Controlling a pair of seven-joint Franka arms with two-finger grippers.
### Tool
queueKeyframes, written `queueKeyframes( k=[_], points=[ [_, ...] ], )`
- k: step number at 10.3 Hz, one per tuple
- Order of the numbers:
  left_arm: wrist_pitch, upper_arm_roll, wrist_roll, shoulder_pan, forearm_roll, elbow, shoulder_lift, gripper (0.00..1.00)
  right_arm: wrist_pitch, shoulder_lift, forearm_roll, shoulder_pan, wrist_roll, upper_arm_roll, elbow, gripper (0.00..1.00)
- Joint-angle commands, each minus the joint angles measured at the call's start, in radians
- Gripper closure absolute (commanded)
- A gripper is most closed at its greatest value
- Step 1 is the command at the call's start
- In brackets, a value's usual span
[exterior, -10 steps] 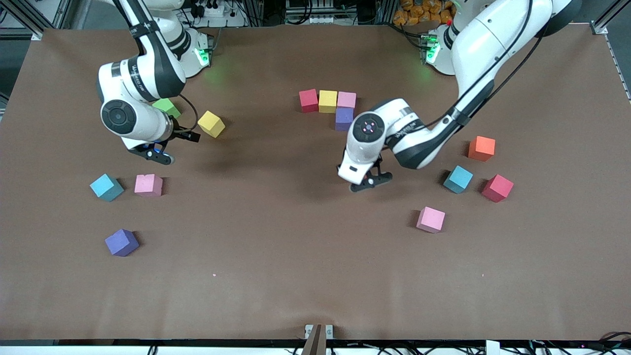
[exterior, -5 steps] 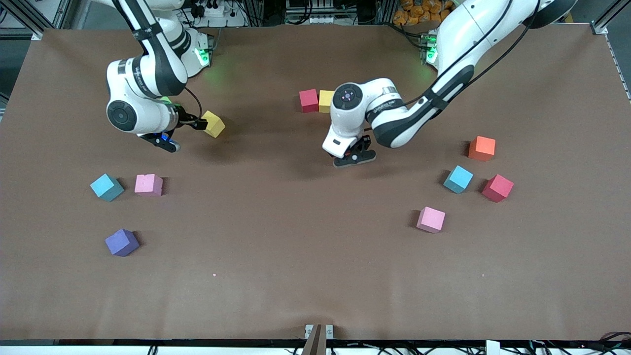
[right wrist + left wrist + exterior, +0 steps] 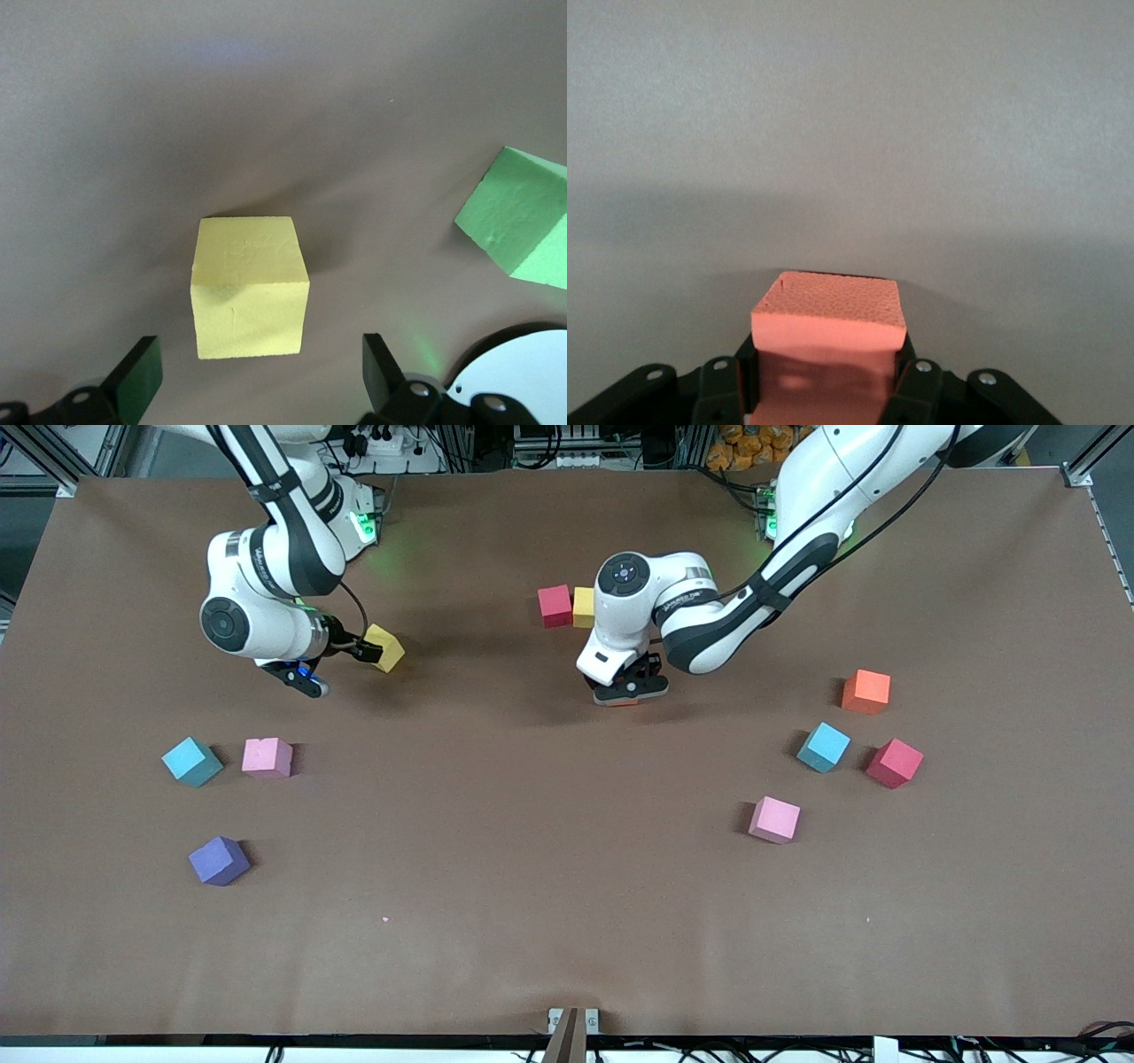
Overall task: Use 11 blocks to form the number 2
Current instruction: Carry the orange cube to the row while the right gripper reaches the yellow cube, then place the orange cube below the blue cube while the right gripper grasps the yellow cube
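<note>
left gripper [image 3: 629, 689] clamped on a salmon-orange foam cube [image 3: 828, 341] over the table by the row; right gripper [image 3: 257, 372], jaws spread, straddles the yellow foam cube [image 3: 250, 285] directly ahead

Block layout on the table [image 3: 567, 921].
Four touching blocks [image 3: 569, 606] lie near the bases; three [image 3: 226, 793] toward the right arm's end, four [image 3: 833, 753] toward the left arm's.

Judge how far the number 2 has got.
Done: a red, a yellow and a pink block sit side by side, a blue one below the pink. In hand: the left pincer grips an orange block; the open right pincer hovers by a loose yellow block. Left: other blocks lie scattered, the figure not yet half done.
</note>
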Motion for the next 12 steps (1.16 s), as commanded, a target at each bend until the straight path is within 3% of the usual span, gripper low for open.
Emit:
queueKeyframes(
  k=[1,10,12],
  points=[
    [0.028,-0.012,-0.028,0.011,0.026,-0.054,-0.054,1.00,0.063,0.020,0.046,0.026,0.005,-0.001,-0.024,0.00],
    [0.034,-0.015,-0.048,-0.015,0.026,-0.059,-0.031,1.00,0.176,0.068,0.059,0.060,0.004,-0.001,-0.073,0.04],
    [0.034,-0.015,-0.048,-0.018,0.028,-0.067,-0.025,1.00,0.195,0.076,0.059,0.062,0.004,-0.001,-0.081,0.14]
  ],
)
